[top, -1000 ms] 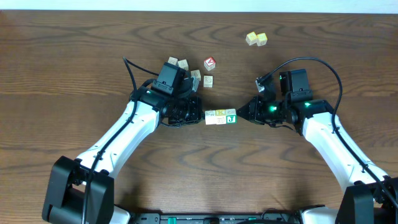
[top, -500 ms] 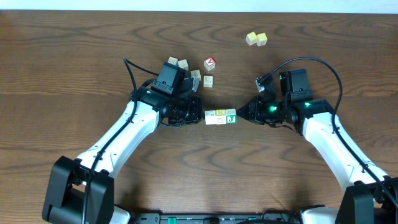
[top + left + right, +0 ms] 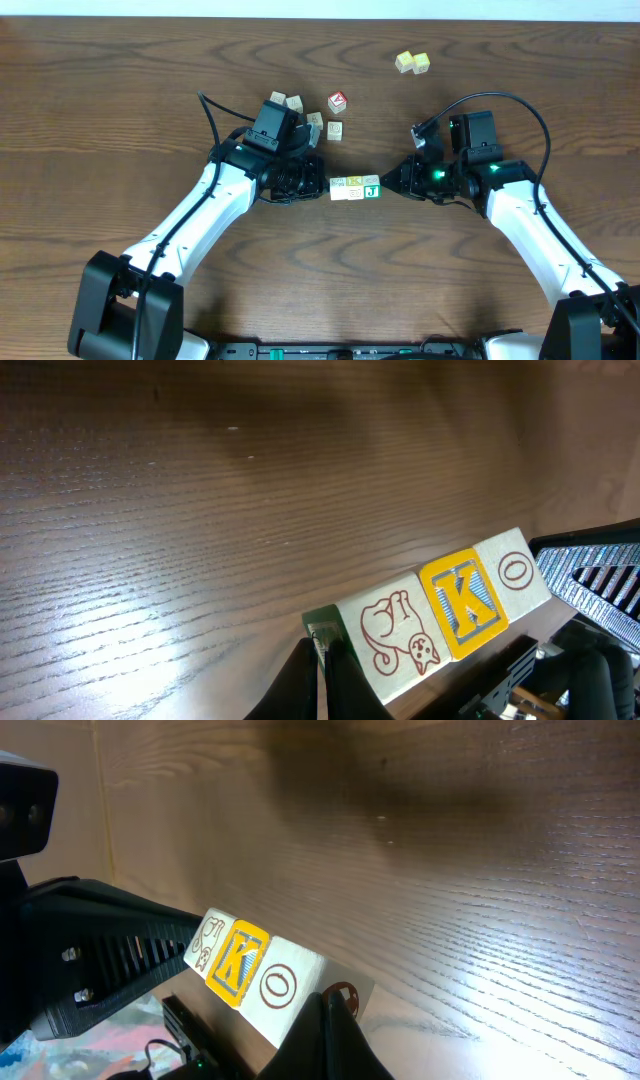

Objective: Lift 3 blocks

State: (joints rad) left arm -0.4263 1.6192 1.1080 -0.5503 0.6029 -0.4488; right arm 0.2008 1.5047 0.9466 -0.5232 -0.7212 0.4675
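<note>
Wood table [image 3: 120, 90]: arms [image 3: 200, 215] angled inward, left tool [image 3: 322, 187], right tool [image 3: 388, 184] closed, squeezing blocks [image 3: 355, 187] between.

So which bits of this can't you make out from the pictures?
Overhead: letters on the loose cubes are too small to read.
Overhead: whether the three blocks touch the table; the straight-down view hides it.
Left wrist: left gripper mostly cut off by the bottom edge.
Right wrist: right gripper likewise cut off.

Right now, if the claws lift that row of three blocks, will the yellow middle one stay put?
Probably only by friction: the yellow K block touches neither the left claw nor the right claw. Its smooth faces may slip; being a rigid cube, it shouldn't bend.
</note>
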